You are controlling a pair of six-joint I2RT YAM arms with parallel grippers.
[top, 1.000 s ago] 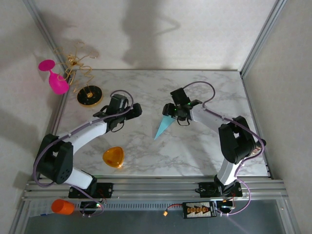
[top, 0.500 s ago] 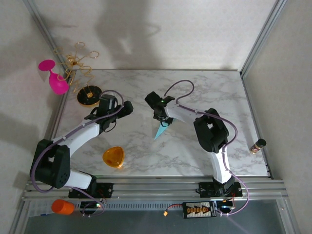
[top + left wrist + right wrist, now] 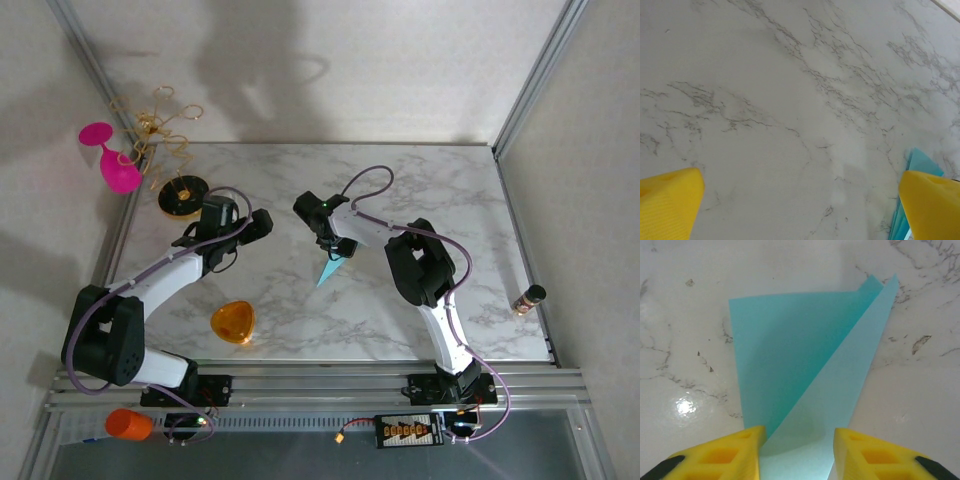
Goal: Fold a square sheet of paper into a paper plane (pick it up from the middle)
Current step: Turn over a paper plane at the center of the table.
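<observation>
Right gripper (image 3: 796, 452): standing partly open, straddling the narrower end of the teal paper plane (image 3: 805, 360), yellow fingers (image 3: 725, 455) sitting at 7 and 5 o'clock against its two edges, leaving a clear gap between them. Lying flat on the marble table (image 3: 920, 390), fanning wider toward 12 o'clock. Seen from above, stretching from under those fingers toward 7 o'clock, near table centre. Left gripper (image 3: 800, 205): gaping fully wide, holding nothing, showing a teal corner at 4 o'clock.

paper plane (image 3: 328, 268) 1 | orange piece (image 3: 232, 322) 1 | pink glass (image 3: 115, 168) 1 | wire stand (image 3: 183, 197) 1 | bottle (image 3: 528, 297) 1
</observation>
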